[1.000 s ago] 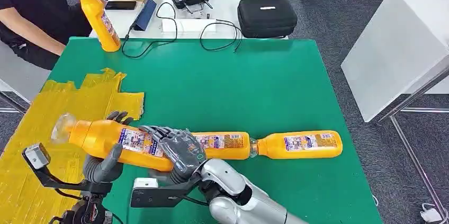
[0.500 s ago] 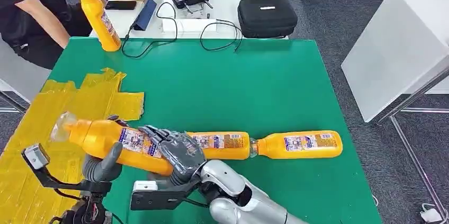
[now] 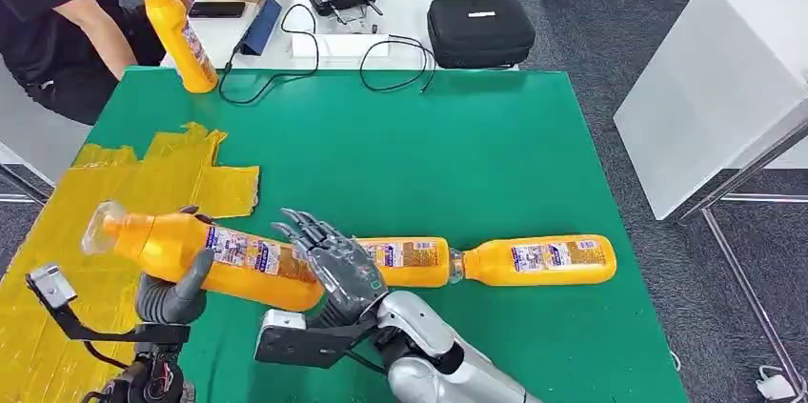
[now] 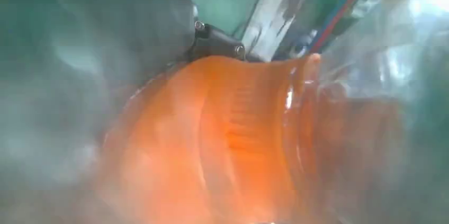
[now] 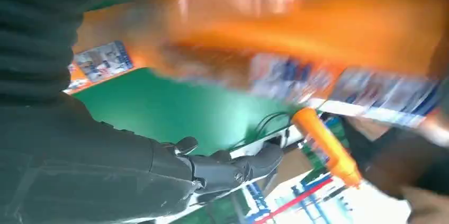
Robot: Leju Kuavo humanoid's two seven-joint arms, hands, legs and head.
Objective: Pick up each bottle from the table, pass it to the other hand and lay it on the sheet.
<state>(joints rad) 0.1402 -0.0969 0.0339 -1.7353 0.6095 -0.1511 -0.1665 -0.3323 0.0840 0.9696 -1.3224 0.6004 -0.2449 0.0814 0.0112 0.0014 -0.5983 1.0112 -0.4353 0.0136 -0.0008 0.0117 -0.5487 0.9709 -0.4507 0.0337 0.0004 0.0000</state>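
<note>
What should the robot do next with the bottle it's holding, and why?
Probably carry the bottle further over the yellow sheet and lay it down. The left hand grips it alone, the right hand has its fingers spread off it, so the pass looks done, and the bottle's base hangs over green table.

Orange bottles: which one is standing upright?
The orange plastic bottle at the green table's far left corner, by the person's arm. The other three lie flat: one in the left hand, two on the table.

head view bright, evenly lit and sharp; both wrist views heavily blurred, smeared orange.
</note>
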